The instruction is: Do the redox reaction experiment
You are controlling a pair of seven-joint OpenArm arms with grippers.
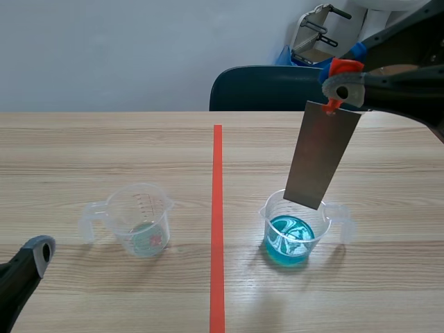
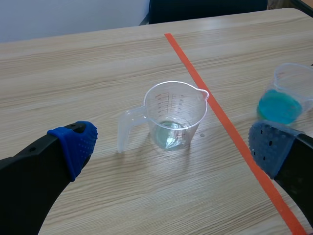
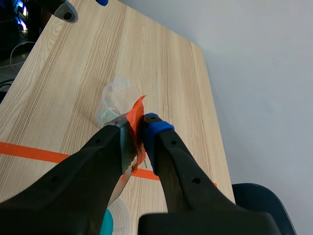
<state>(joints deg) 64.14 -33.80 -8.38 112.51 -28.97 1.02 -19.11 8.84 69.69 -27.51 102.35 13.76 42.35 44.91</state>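
Clear plastic forms both measuring cups on the wooden bench (image 1: 104, 146). The left cup (image 1: 141, 216) stands on the left side of the orange-red tape line (image 1: 218, 208), upright, with its handle pointing away from the line. It holds only a shallow layer of pale, nearly colourless liquid at the bottom. The right cup (image 1: 297, 234) stands on the other side of the line, upright, handle pointing outward, and holds blue liquid (image 1: 288, 243) to roughly a third of its height.

The right claw (image 1: 340, 87) is raised above the right cup and is closed on the upper end of a grey metal plate (image 1: 322, 156). An orange tab (image 3: 136, 115) projects from between the two fingers at the grip. The plate hangs tilted, its lower edge at the mouth of the right cup and above the blue liquid. Whether the edge is inside the rim cannot be told.

The left claw (image 2: 172, 144) sits low, near the left cup, with fingers spread wide and nothing between them; the left cup lies ahead of it, untouched.

A dark blue chair (image 1: 257, 87) stands beyond the bench.
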